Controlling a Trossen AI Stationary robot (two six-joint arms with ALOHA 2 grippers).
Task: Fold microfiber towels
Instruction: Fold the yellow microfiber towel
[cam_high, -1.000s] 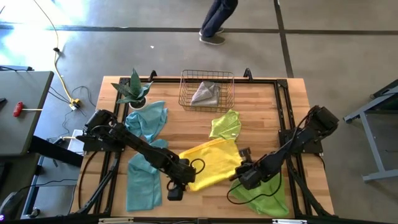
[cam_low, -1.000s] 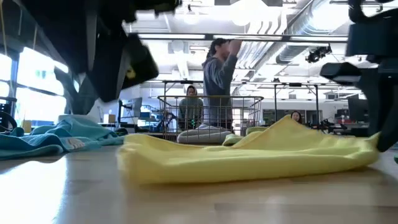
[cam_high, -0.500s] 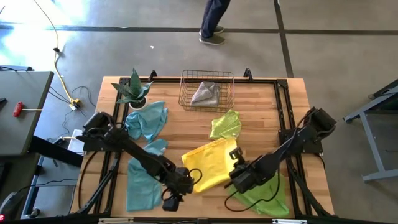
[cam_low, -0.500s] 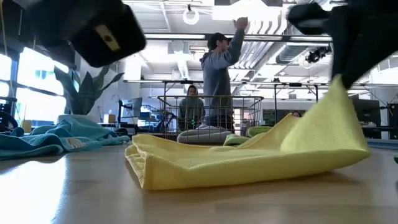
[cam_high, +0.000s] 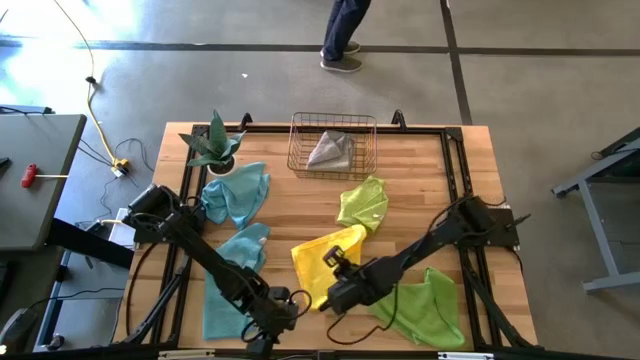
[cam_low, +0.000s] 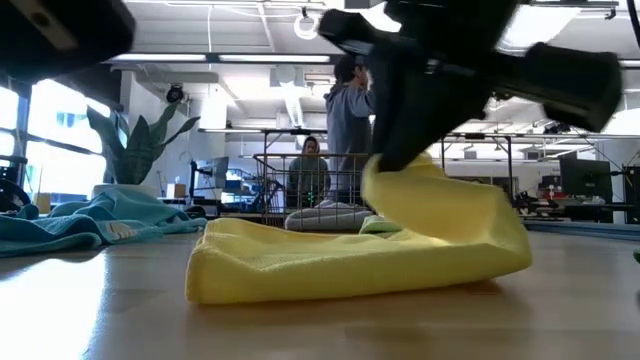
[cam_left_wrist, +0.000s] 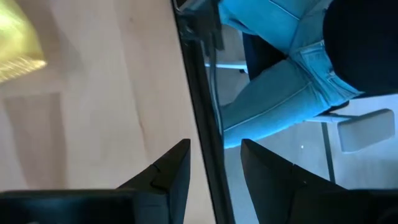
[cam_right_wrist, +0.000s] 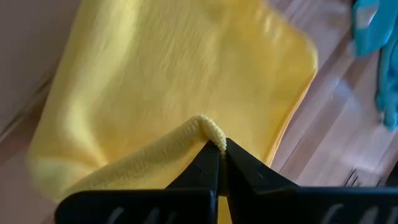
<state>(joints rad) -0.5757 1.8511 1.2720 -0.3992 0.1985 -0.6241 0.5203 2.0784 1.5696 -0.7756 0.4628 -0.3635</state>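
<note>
Pinching an edge of the yellow towel (cam_high: 325, 262), the right gripper (cam_high: 333, 290) holds it folded over itself at the table's (cam_high: 420, 160) front centre. Left gripper (cam_high: 268, 325) sits at the front edge, fingers parted, empty.

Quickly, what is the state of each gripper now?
Left gripper: open, holding nothing.
Right gripper: shut on the yellow towel.
</note>
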